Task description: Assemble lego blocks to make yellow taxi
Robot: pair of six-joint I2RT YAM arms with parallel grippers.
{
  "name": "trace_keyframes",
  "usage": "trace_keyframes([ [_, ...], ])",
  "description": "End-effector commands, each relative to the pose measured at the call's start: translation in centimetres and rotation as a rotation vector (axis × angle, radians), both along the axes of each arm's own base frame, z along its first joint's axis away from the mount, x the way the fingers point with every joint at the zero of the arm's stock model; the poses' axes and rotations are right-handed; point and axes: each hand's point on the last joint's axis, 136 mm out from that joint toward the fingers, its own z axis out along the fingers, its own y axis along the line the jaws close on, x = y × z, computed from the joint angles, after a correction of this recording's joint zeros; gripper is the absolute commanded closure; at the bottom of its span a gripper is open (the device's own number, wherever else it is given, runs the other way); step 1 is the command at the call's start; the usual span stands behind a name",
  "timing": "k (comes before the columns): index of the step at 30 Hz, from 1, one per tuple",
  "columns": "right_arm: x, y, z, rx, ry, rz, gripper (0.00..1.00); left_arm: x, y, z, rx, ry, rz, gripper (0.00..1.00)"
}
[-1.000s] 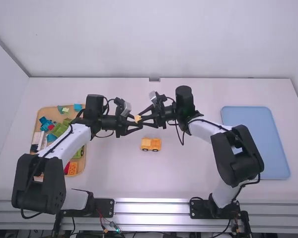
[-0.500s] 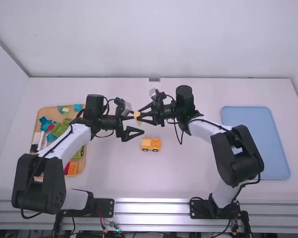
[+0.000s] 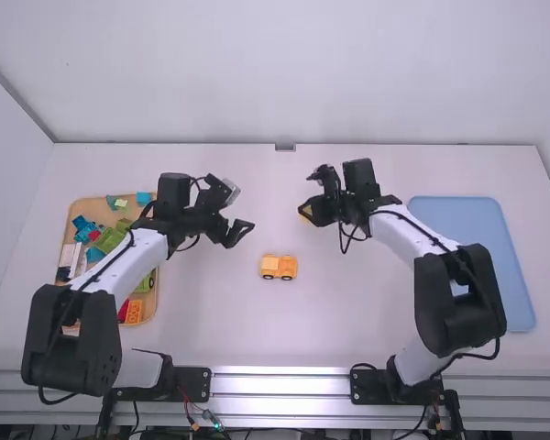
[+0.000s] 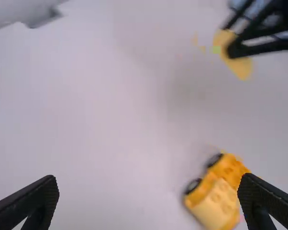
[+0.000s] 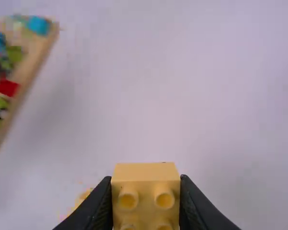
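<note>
Taxi body (image 3: 279, 267) sits partly built on the worktop (image 3: 348, 321); the left end effector (image 4: 149, 178) is spread and empty; the right end effector (image 5: 146, 178) pinches a yellow block (image 5: 146, 186); lowered askew, that could miss the studs (image 4: 225, 207); unbraced, the wheels (image 4: 193, 186) might roll under pressure.

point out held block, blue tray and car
held block (image 5: 146, 203), right wrist view, studded face
blue tray (image 3: 481, 225), high view, bare floor
car (image 3: 279, 267), high view, middle of its body
</note>
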Motion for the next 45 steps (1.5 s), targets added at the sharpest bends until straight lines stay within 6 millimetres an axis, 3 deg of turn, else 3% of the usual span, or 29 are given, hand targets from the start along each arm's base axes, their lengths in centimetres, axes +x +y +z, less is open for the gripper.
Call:
trace_keyframes([
  [1,1.7,-2.2,1.6,-0.241,-0.146,-0.023,0.97,1.3,2.6,1.2,0.024,-0.022,0.162,0.0],
  [5,-1.7,-3.5,-0.8,-0.401,-0.059,0.099,0.96,2.4,6.1,3.2,0.023,-0.048,0.369,0.01],
  [9,-5.6,-4.0,-2.5,-0.496,0.014,0.292,0.96,2.8,8.7,3.8,0.043,-0.058,0.505,0.01],
  [11,-7.7,-4.4,-3.7,-0.557,0.037,0.428,0.96,2.7,9.2,4.0,0.043,-0.062,0.514,0.01],
  [15,-9.8,-4.6,-5.5,-0.632,0.013,0.6,0.96,2.5,9.0,4.0,0.019,-0.052,0.494,0.01],
  [18,-11.2,-4.9,-6.7,-0.69,-0.016,0.738,0.89,2.3,8.7,3.9,0.017,-0.041,0.481,0.01],
  [25,-11.3,-4.1,-8.3,-0.727,-0.093,0.78,0.94,2.0,8.6,3.4,0.017,-0.014,0.483,0.01],
  [32,-11.0,-4.0,-9.0,-0.711,-0.146,0.805,0.91,1.5,7.2,2.8,-0.028,-0.012,0.413,0.01],
  [45,-11.2,-2.9,-9.2,-0.616,-0.17,0.804,0.89,1.2,7.2,2.3,-0.028,0.001,0.41,0.01],
])
